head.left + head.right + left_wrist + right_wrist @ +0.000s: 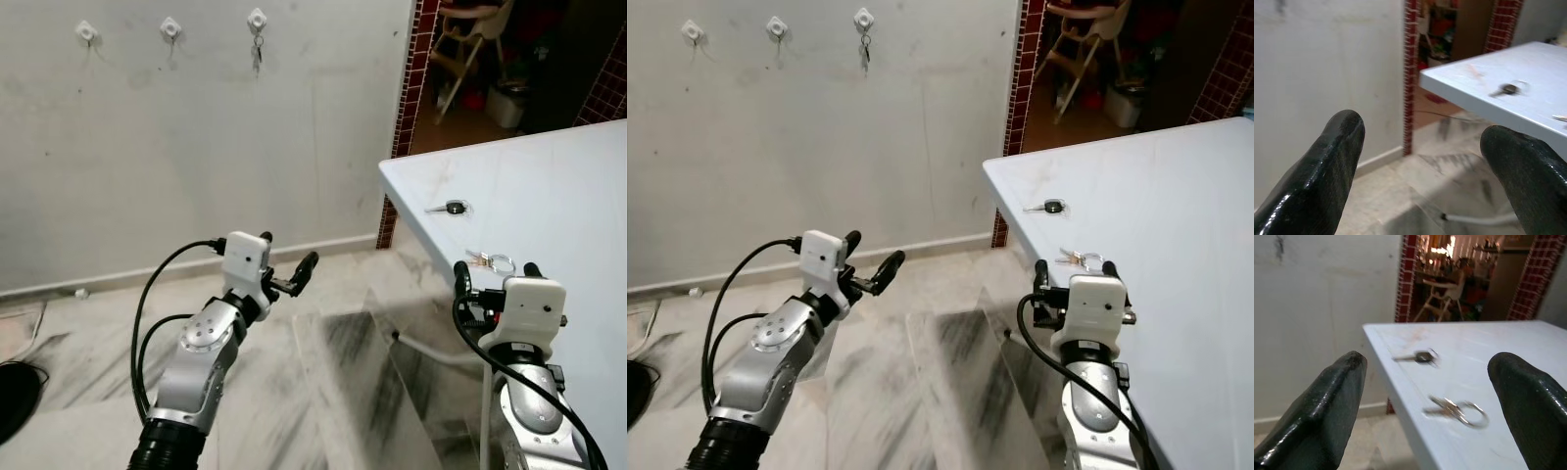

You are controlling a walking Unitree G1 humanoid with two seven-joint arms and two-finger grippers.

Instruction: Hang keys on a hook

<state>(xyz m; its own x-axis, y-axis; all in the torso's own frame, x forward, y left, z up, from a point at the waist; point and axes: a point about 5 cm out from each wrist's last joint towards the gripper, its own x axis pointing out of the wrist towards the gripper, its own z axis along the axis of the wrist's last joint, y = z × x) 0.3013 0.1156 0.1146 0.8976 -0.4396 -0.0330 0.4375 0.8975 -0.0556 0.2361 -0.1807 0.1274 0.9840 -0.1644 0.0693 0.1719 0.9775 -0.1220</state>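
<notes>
The key ring [1457, 411] lies on the white table [568, 196] near its edge, just ahead of my right gripper [1430, 416], whose jaws stand wide apart. My left gripper [290, 266] hovers off the table's edge, jaws apart too.

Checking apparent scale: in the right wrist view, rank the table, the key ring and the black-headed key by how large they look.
1. Table
2. Key ring, nearer the camera
3. Black-headed key, farther off, so its true size against the ring is unsure
</notes>
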